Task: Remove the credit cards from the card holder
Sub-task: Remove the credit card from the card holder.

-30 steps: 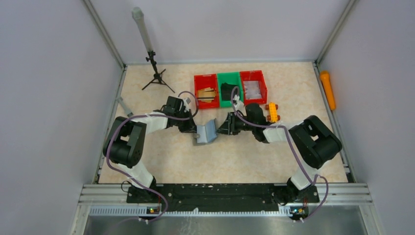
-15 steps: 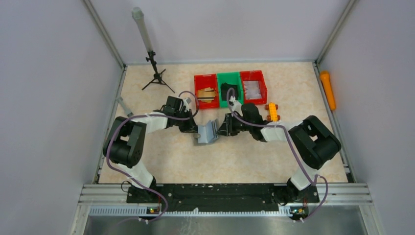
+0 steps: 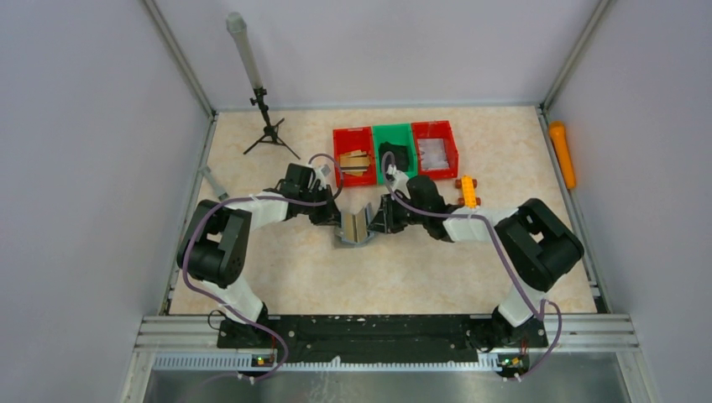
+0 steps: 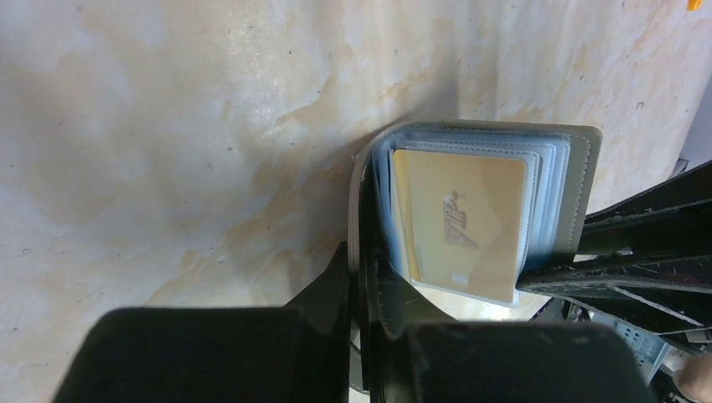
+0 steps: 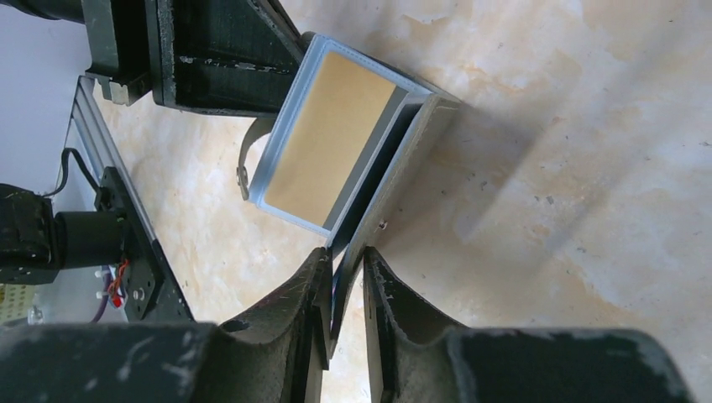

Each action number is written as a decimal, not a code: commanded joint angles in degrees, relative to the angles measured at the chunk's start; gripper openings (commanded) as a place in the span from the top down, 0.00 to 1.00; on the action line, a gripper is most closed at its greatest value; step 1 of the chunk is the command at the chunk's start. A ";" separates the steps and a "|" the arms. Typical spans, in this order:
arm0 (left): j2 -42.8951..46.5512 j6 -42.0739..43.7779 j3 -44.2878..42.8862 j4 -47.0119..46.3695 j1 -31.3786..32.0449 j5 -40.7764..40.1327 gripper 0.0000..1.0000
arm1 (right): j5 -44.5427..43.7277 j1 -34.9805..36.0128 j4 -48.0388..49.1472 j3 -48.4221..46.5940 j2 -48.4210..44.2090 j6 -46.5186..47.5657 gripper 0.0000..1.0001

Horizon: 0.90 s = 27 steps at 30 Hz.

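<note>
Card holder (image 3: 356,227) rests on the table (image 3: 420,269) directly between the two grippers, opened into a V with its two covers spread apart. Left gripper (image 4: 361,270) is clamped on the edge of the cover nearest it. This grip anchors the holder so that it cannot slide or fold shut. Right gripper (image 5: 344,273) straddles the edge of the opposite cover, with its jaws drawn in to a narrow slot. As far as the right wrist view shows, the cover stands loosely between them, not yet pinched. Having both covers apart exposes the clear pockets (image 4: 550,201). A gold credit card (image 4: 460,222) sits in the front pocket, just beyond the left fingertips and facing them. It is fully seated. Further cards behind it cannot be confirmed. Judgement: extraction has not begun. One gripper must release its cover to pinch the card's free edge while the other secures the holder.
</note>
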<state>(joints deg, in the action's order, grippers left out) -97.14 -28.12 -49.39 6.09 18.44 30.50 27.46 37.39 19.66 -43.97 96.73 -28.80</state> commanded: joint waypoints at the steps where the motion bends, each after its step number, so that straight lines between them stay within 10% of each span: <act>1: 1.60 -0.42 0.77 -3.52 1.33 5.07 0.92 | -4.24 1.11 -2.03 -1.65 -0.49 2.25 0.85; 6: 3.36 -1.24 1.90 -5.10 1.10 5.69 0.82 | -7.80 1.11 -3.71 -1.66 -1.16 2.25 1.00; 27: 5.94 -6.69 7.33 -19.47 -0.07 17.25 0.28 | -10.89 0.78 -2.05 0.75 -5.02 1.41 1.00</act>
<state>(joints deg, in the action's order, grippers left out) -91.57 -34.39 -41.89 -9.23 18.46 44.38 17.47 37.50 16.21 -43.90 94.35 -28.56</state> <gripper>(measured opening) 0.730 0.022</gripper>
